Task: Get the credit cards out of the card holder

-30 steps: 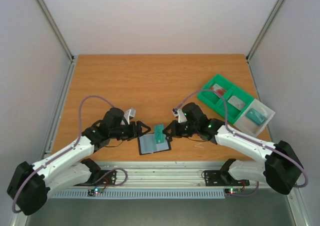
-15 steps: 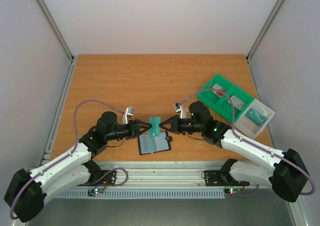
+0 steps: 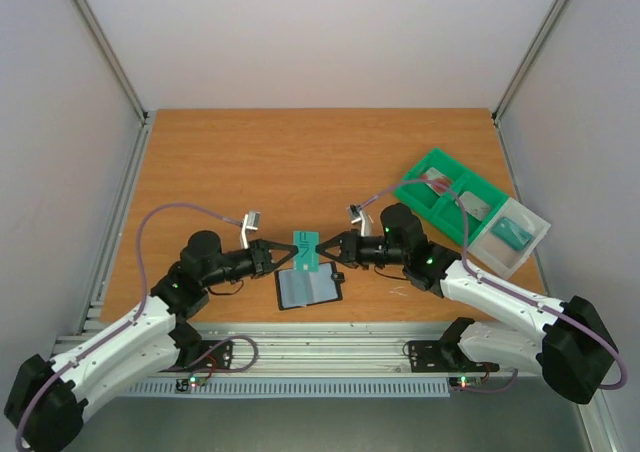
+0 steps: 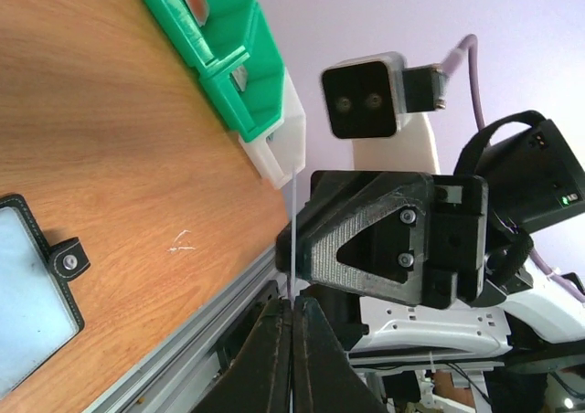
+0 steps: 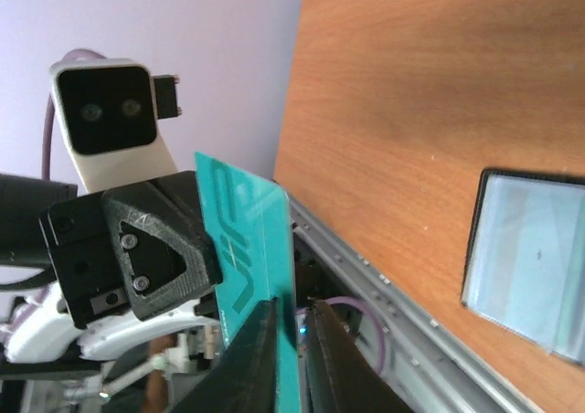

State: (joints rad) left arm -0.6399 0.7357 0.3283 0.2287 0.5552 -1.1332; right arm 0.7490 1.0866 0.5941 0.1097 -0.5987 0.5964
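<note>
Pinching the left edge of a thin flat teal plastic card [image 3: 306, 244], the left gripper [image 3: 292, 254] sits left of centre in the top view. The right gripper [image 3: 321, 252] is opening at the card's opposite edge. Just below them in the frame, the small black bi-fold wallet [image 3: 308, 288] lies open on the wooden table [image 3: 300, 162], its grey-blue inside facing up.

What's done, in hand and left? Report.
Done: tray already holds items. In hand: left claw pinches a teal card, right claw opening at its edge, clear of the open card holder. Left: set it down; whether more cards remain inside cannot be told.
</note>
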